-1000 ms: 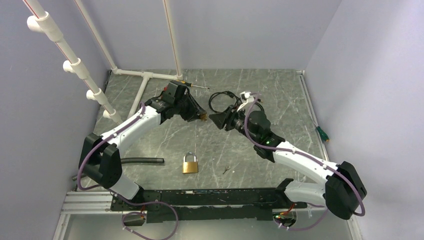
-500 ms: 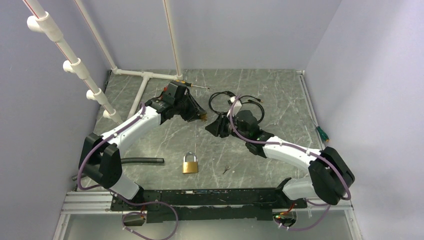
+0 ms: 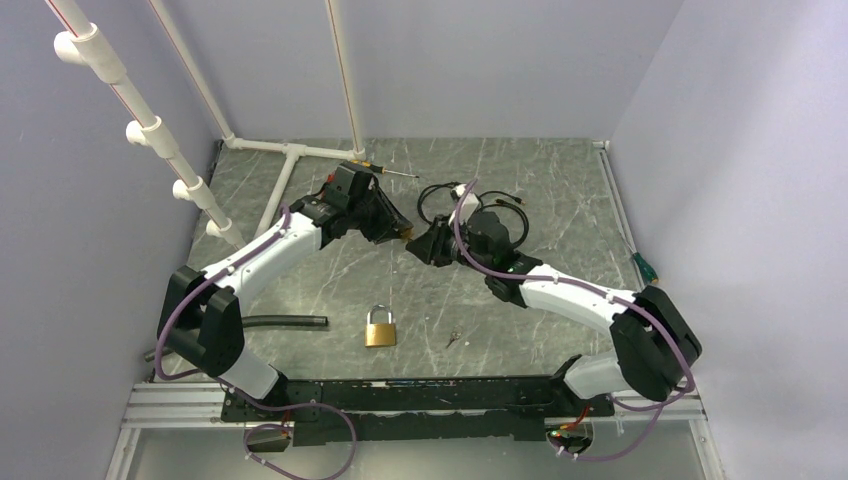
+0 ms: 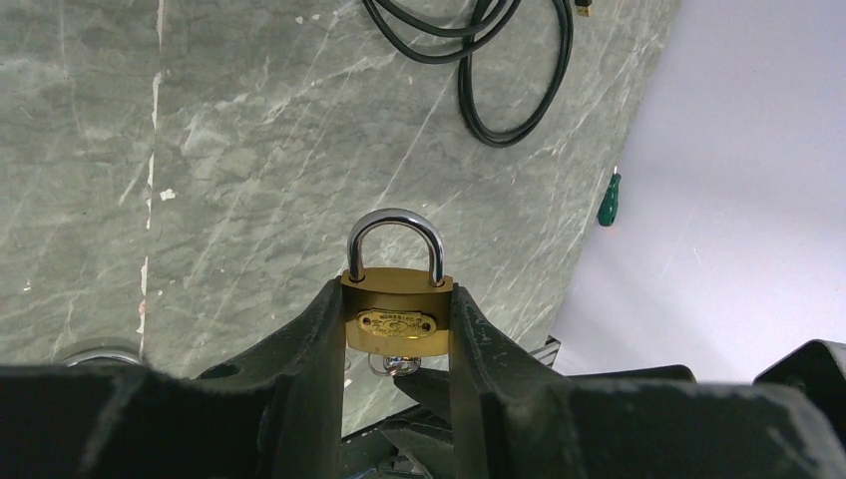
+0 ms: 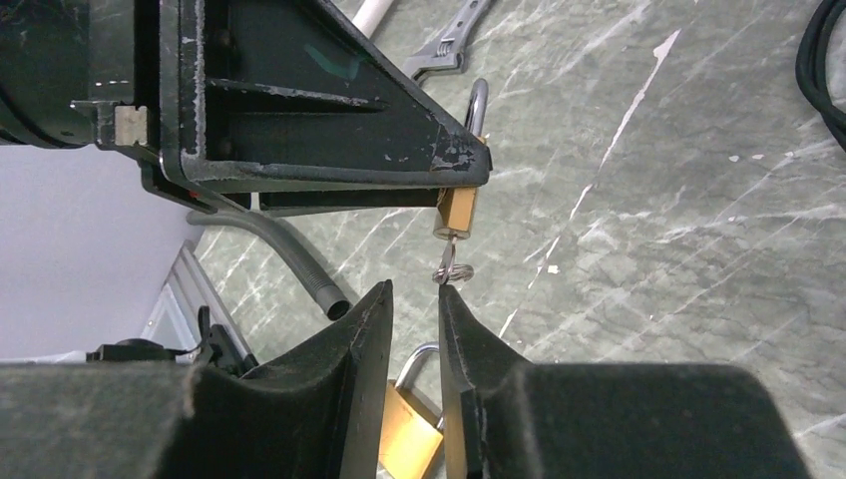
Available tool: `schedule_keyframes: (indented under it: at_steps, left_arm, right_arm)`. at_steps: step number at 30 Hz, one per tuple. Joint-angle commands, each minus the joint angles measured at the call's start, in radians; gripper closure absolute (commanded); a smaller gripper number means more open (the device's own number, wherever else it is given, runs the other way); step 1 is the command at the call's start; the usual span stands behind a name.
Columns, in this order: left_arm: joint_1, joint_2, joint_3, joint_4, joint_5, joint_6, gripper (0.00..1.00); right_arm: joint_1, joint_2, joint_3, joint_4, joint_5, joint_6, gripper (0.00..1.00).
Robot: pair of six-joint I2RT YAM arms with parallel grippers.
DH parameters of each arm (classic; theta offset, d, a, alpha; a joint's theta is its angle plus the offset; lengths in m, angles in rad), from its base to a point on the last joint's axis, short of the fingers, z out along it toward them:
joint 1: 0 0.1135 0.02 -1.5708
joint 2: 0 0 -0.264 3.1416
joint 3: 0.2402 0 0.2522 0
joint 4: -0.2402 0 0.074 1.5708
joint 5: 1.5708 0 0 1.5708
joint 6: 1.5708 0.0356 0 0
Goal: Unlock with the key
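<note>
My left gripper [image 3: 403, 232] is shut on a brass padlock [image 4: 396, 309] and holds it above the table, shackle pointing away from the wrist. A small key [image 5: 446, 267] with a ring sticks out of the padlock's underside [image 5: 457, 210]. My right gripper [image 5: 414, 294] is just below the key, its jaws a narrow gap apart with nothing between them. Its right fingertip [image 5: 451, 297] touches the key ring. That fingertip also shows in the left wrist view [image 4: 431, 384] under the key [image 4: 399, 364]. In the top view the right gripper [image 3: 422, 243] meets the left one.
A second brass padlock [image 3: 380, 327] and a loose key [image 3: 453, 339] lie on the table near the front. A black cable coil [image 3: 470, 200], a screwdriver [image 3: 385, 170], a green screwdriver [image 3: 640, 265], a black hose [image 3: 285, 322] and white pipes [image 3: 290, 150] lie around.
My right arm has swung left and brought its gripper down to the key under the held padlock. The left arm and padlock have not moved.
</note>
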Motion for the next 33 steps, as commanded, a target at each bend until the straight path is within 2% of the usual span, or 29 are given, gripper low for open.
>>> schedule_keyframes:
  at_steps: [1, 5, 19, 23, 26, 28, 33]
  left_arm:
    - [0.001, -0.042, 0.008, 0.022, 0.016, 0.004, 1.00]
    - [0.002, -0.046, 0.012, 0.020, 0.019, 0.003, 1.00]
    - [0.001, -0.052, -0.007, 0.036, 0.034, -0.004, 1.00]
    - [0.001, -0.051, -0.010, 0.038, 0.033, -0.001, 1.00]
    - [0.001, -0.052, -0.008, 0.033, 0.023, 0.004, 1.00]
    - [0.002, -0.053, -0.007, 0.032, 0.019, 0.005, 1.00]
    - [0.001, -0.049, -0.003, 0.034, 0.019, 0.007, 1.00]
  right_arm:
    - [-0.002, 0.021, 0.053, 0.036, 0.028, -0.006, 0.76]
    - [-0.002, 0.031, 0.054, 0.039, 0.038, -0.005, 0.79]
    - [-0.002, 0.046, 0.076, 0.042, 0.074, -0.007, 0.76]
    - [-0.002, 0.066, 0.087, 0.045, 0.066, -0.001, 0.84]
    - [-0.002, 0.071, 0.081, 0.056, 0.052, 0.006, 0.85]
    - [-0.002, 0.069, 0.076, 0.057, 0.047, 0.007, 0.83]
    - [-0.002, 0.052, 0.075, 0.049, 0.037, 0.001, 0.71]
